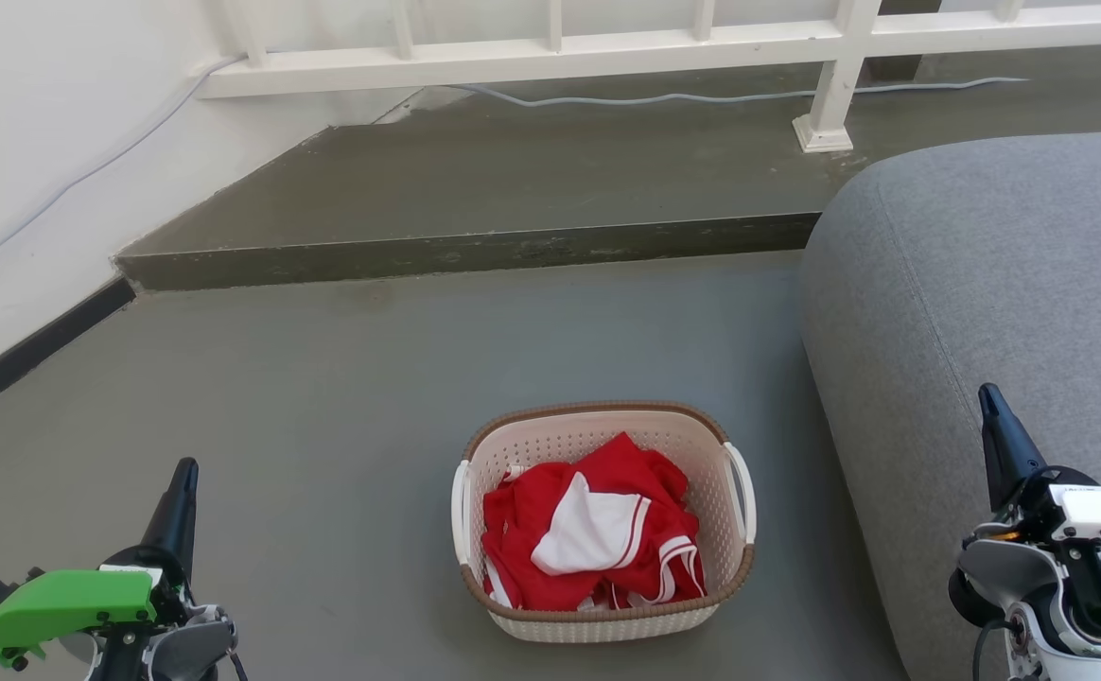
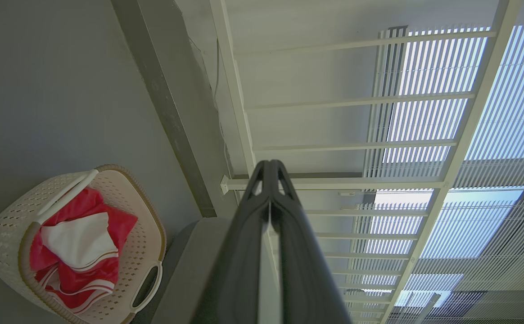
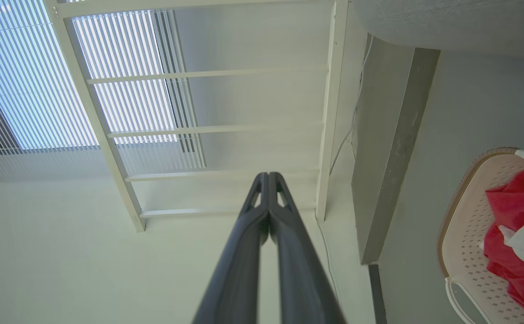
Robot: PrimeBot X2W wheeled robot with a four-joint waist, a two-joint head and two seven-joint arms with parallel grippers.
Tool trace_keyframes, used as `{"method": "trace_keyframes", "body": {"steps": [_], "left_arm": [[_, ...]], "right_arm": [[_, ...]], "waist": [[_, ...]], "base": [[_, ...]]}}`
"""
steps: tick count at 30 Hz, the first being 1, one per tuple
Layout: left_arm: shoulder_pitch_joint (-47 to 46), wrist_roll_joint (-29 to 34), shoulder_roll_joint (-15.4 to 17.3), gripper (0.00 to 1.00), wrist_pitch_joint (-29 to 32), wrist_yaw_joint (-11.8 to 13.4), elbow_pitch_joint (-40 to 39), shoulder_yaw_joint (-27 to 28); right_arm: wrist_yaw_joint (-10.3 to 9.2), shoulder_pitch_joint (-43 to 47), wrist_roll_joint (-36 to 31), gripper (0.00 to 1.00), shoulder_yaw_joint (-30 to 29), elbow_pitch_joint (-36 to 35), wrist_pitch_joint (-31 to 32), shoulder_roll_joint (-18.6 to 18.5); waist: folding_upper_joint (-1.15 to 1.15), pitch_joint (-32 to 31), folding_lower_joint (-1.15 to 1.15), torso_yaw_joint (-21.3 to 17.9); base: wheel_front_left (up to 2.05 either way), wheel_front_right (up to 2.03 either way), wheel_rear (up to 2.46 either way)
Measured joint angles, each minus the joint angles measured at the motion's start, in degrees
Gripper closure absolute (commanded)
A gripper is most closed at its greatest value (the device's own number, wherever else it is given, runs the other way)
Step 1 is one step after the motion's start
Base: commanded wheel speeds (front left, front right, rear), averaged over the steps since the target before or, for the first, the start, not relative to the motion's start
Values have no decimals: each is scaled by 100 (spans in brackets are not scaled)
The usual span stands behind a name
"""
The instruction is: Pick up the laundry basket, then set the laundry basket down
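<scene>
Cream-white perforated laundry basket (image 1: 598, 430) rests on the floor (image 1: 342, 397), holding red-and-white clothing (image 1: 598, 539). My left jaws and right jaws are together, empty, apart from it.

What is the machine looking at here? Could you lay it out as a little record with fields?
Place: grey floor beside a grey sofa; white railing on a raised step
Main item: laundry basket, upright on the floor
Contents: red and white clothes
Left arm: left end effector shut, holding nothing, apart from the basket
Right arm: right end effector shut, holding nothing, by the sofa, apart from the basket
Progress: basket picked up and set back down
</scene>
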Motion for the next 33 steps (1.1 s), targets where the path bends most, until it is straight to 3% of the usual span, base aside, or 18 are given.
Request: {"method": "trace_keyframes", "body": {"steps": [33], "left_arm": [[0,0,-8,100,0,0,-4,2]], "right_arm": [[30,-6,1,100,-4,-14,0,2]], "waist": [[0,1,0,0]], "base": [[0,0,0]]}}
